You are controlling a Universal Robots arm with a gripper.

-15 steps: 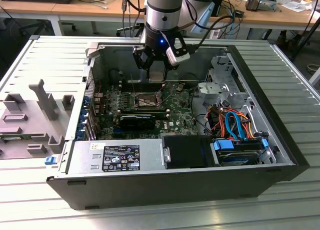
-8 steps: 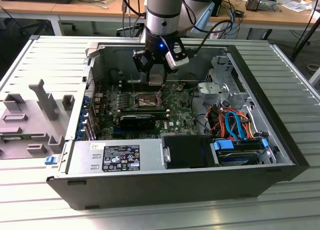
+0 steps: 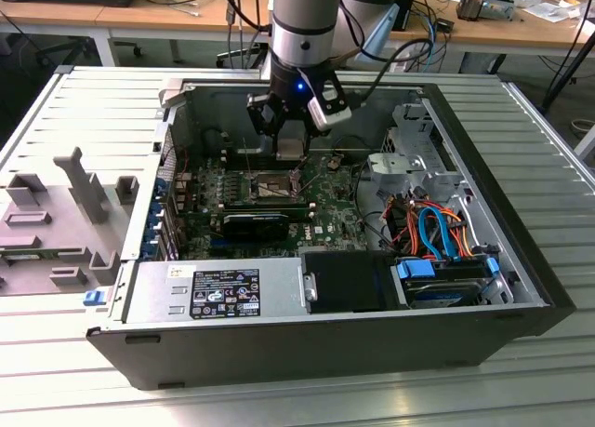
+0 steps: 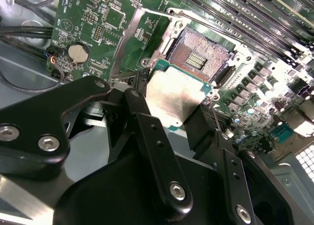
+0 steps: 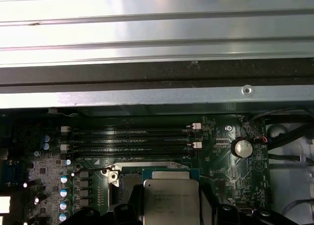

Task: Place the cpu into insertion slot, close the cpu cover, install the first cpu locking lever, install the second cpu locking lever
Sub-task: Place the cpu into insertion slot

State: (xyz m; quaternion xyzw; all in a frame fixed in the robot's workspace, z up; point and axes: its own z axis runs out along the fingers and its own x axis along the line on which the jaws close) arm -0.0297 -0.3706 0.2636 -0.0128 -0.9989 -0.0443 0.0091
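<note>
The cpu (image 4: 179,95), a flat square chip with a dull silver top, is held in the air inside an open computer case (image 3: 521,287). The gripper (image 4: 174,102) has its black fingers (image 4: 196,127) clamped on two opposite edges of the chip. The insertion slot (image 4: 198,56), a dark square recess with a silver rim, is bare and lies just past the chip's free edge, on the far side from the fingers and lower down. Chip and slot do not touch. Their edges look roughly parallel. In the exterior view the cpu (image 3: 291,148) hangs above the slot (image 3: 265,187), a little toward the exterior view's right. What appears to be the cpu cover (image 4: 128,43) stands swung open beside the slot. Long memory slots (image 5: 132,139) run beyond it on the green motherboard (image 5: 221,161).
</note>
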